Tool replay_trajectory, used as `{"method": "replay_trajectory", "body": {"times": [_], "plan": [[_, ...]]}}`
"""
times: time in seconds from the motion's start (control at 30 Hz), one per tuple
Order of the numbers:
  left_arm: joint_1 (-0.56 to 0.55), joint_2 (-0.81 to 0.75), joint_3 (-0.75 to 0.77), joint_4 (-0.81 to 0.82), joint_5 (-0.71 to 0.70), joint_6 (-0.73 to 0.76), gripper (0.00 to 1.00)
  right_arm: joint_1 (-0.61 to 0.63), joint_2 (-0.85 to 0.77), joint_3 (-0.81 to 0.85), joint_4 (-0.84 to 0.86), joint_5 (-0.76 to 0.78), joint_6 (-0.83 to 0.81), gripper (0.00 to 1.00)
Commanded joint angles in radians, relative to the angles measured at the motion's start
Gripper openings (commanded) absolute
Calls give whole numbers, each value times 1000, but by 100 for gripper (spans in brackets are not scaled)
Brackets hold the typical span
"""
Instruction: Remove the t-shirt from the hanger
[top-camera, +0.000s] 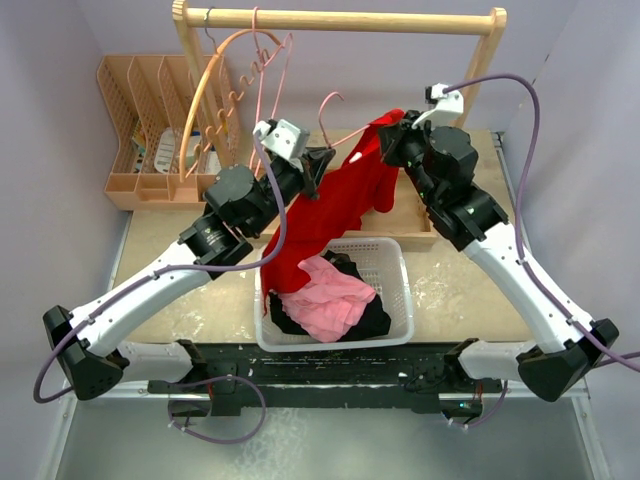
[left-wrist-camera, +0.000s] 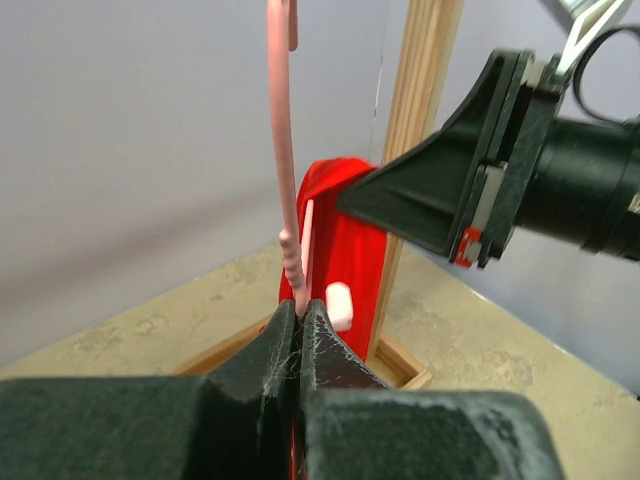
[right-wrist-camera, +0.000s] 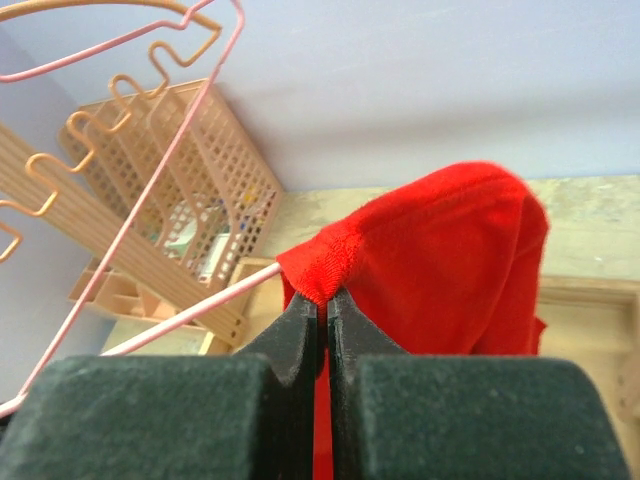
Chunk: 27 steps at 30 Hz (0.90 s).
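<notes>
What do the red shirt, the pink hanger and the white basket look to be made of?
The red t-shirt looks like soft, matte knit cloth, perhaps cotton: it drapes in folds and has a hemmed edge. The pink hanger seems coated metal wire, possibly plastic: thin, stiff, smooth. The white basket looks like moulded plastic: a regular lattice of holes in its walls.

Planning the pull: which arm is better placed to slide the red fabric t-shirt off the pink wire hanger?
Right: right gripper pinches the red fabric t-shirt; left gripper clamps the pink wire hanger.
</notes>
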Motion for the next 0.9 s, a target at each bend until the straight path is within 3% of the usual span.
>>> {"method": "replay_trajectory", "body": {"times": [0.0, 0.37, 0.63, 0.87], "plan": [[-3, -53, -27, -23, 4, -4, 0, -11, -33, 75, -5, 179, -67, 0], [-5, -188, -86, -208, 157, -66, 0, -159, 55, 170, -79, 354, -117, 0], [-5, -287, -132, -215, 138, -91, 0, -206, 57, 92, -109, 286, -44, 0], [-5, -257, -140, -166, 146, -99, 0, -205, -1, 18, -84, 150, -43, 0]]}}
